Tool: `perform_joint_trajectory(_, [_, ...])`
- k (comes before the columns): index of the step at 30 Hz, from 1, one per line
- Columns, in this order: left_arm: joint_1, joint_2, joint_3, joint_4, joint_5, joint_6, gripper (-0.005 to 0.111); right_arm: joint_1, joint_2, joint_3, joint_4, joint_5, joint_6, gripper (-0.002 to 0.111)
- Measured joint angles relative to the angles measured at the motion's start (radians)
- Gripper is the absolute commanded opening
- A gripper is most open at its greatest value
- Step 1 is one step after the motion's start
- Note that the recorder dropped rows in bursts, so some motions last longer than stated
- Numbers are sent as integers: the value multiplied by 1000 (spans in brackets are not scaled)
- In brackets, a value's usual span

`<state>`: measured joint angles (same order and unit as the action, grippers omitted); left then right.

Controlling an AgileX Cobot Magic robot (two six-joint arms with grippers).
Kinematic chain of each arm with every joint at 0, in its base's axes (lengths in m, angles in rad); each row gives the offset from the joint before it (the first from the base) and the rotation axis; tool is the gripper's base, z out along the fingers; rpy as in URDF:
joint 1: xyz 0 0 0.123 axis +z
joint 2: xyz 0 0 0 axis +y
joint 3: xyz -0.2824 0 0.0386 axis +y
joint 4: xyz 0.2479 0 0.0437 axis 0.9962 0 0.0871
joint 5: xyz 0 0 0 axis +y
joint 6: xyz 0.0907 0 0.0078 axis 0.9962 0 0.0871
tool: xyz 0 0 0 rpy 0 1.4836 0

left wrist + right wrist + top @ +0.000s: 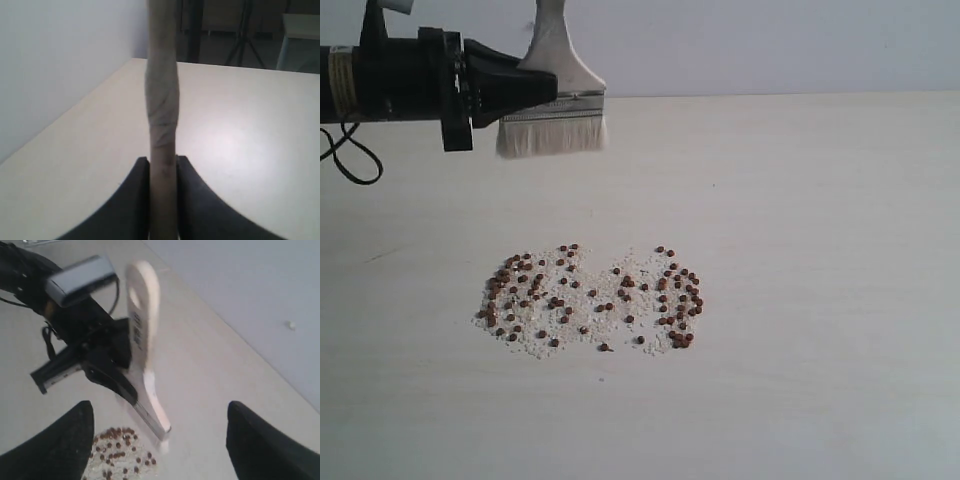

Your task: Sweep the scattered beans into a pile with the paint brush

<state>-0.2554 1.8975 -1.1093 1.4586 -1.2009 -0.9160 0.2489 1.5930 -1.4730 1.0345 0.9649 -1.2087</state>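
Note:
Reddish-brown beans mixed with pale grit lie spread in a wide flat patch at the table's middle, denser at its left and right ends; no compact pile shows. My left gripper reaches in from the left and is shut on the paint brush, low on its whitish handle. The brush stands upright, white bristles pointing down, behind the beans and apart from them. In the left wrist view the gripper clamps the handle. My right gripper is open and empty, looking at the brush and beans.
A pale tabletop runs back to a grey-white wall. The left arm's black cable hangs at the far left. The right arm is out of the exterior view.

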Motion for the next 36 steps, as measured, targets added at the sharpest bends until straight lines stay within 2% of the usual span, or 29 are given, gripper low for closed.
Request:
perform_joint_trajectory(4, [0, 63, 0, 52, -3, 0, 0, 0, 40, 9, 96, 22, -113, 69])
perform_joint_trajectory(10, [0, 87, 0, 9, -3, 18, 0, 0, 160, 15, 228, 160, -273, 69])
perform_joint_trajectory(18, [-3, 87, 0, -25, -3, 22, 0, 0, 218, 15, 293, 164, -378, 69])
perform_joint_trajectory(22, [-34, 87, 0, -40, -3, 22, 0, 0, 262, 15, 389, 160, -461, 69])
perform_joint_trajectory(31, [-70, 87, 0, -55, -3, 35, 0, 0, 328, 15, 482, 179, -514, 69])
perform_joint_trajectory(36, [-70, 87, 0, -60, -3, 41, 0, 0, 339, 15, 498, 233, -514, 64])
